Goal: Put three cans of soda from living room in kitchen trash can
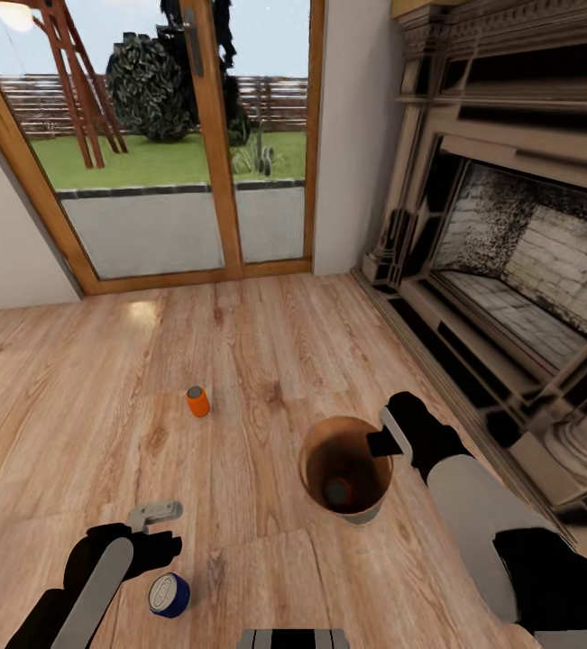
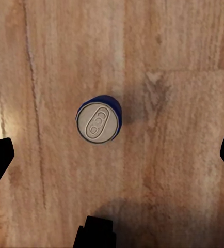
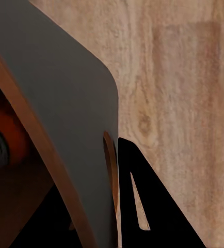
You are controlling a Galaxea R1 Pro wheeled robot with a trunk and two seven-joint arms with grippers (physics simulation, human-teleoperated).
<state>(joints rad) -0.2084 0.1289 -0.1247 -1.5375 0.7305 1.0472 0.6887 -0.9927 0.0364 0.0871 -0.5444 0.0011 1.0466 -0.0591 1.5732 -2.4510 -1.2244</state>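
Left tool (image 2: 112, 155) hung wide open, empty, over blue can (image 2: 98, 123), lined up to grasp. Right tool (image 1: 392, 440) pinched bin (image 1: 365, 516) rim at 2 o'clock, steadying it.

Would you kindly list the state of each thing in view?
Blue can: upright on floor, free.
Orange can: on floor, free.
Trash can: upright, one can inside.
Left pincer: open above blue can.
Right pincer: shut on trash can rim.
Glass doors: closed.
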